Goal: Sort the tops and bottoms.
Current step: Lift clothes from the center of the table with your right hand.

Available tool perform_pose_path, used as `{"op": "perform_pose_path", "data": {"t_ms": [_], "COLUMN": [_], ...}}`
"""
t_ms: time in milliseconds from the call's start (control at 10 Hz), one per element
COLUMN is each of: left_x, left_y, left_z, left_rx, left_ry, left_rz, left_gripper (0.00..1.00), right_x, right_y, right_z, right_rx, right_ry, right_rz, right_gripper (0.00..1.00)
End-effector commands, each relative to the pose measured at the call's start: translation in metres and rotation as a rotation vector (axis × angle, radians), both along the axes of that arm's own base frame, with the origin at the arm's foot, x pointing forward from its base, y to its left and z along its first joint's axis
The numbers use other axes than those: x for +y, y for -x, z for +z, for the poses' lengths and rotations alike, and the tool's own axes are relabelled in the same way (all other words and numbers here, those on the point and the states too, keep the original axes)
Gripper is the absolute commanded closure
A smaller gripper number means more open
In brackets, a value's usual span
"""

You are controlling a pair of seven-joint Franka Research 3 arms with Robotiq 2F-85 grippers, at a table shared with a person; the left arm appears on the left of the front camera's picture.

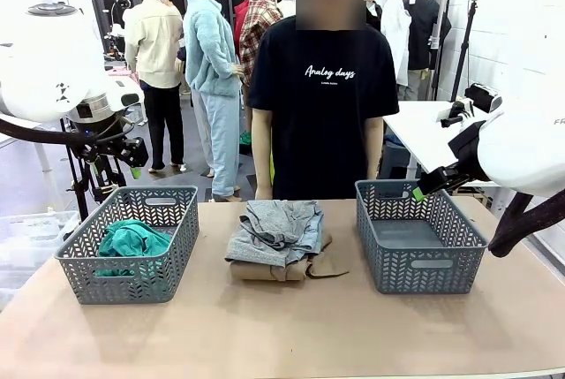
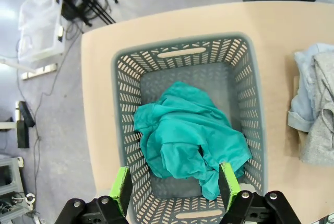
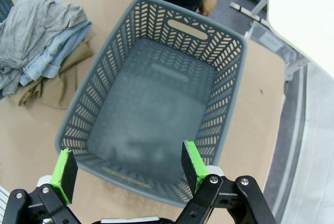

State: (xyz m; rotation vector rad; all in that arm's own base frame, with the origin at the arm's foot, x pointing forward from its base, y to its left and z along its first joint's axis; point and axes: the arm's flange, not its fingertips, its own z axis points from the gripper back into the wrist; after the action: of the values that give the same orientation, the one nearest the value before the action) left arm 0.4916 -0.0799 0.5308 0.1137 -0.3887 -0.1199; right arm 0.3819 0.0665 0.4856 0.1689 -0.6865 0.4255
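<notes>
The pile in the middle of the desk [image 1: 282, 335], toward its far edge, is the work left. A heather grey top [image 1: 275, 220] lies uppermost, loosely rumpled. A faded denim garment [image 3: 55, 57] shows under it along one side, and a tan-beige top [image 3: 57, 85] lies at the bottom, flat on the desk.

All three are soft and limp. They will sag and unfold when lifted, and the layers may drag one another along. The grey knit looks light and should bunch easily, so a pinch on one of its raised folds near the centre seems the safest hold, taken shallow enough to miss the denim. The denim is likely heavier and stiffer. A thick seam or folded edge would give a firmer bite.

The teal-green top [image 2: 188, 140] lies crumpled in the left basket [image 1: 124, 286] near the desk's left edge. The right basket [image 1: 424, 269], near the right edge, shows a bare floor.

The left claw [image 2: 175, 176] hangs above the teal-green top, spread wide and holding nothing. The right claw [image 3: 127, 156] hovers over the right basket, also spread and holding nothing.
</notes>
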Motion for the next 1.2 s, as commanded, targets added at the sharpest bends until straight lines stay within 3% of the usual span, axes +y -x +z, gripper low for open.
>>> {"op": "perform_pose_path", "data": {"t_ms": [0,900,1100], "left_x": [0.003,0.0,-0.007], "left_y": [0.0,0.0,0.051], "left_z": [-0.001,0.0,0.022], "left_rx": [-0.007,0.0,-0.143], "left_ry": [0.003,0.0,-0.069], "left_rz": [0.004,0.0,-0.137], "left_gripper": [0.14,0.14,0.14], "right_x": [0.001,0.001,0.001], "right_y": [-0.001,-0.001,-0.001], "right_z": [-0.001,-0.001,-0.001], "right_rx": [-0.003,-0.003,-0.003], "right_ry": [-0.005,-0.005,-0.005], "right_rz": [-0.002,-0.002,-0.002], "right_gripper": [0.0,0.0,0.0]}}
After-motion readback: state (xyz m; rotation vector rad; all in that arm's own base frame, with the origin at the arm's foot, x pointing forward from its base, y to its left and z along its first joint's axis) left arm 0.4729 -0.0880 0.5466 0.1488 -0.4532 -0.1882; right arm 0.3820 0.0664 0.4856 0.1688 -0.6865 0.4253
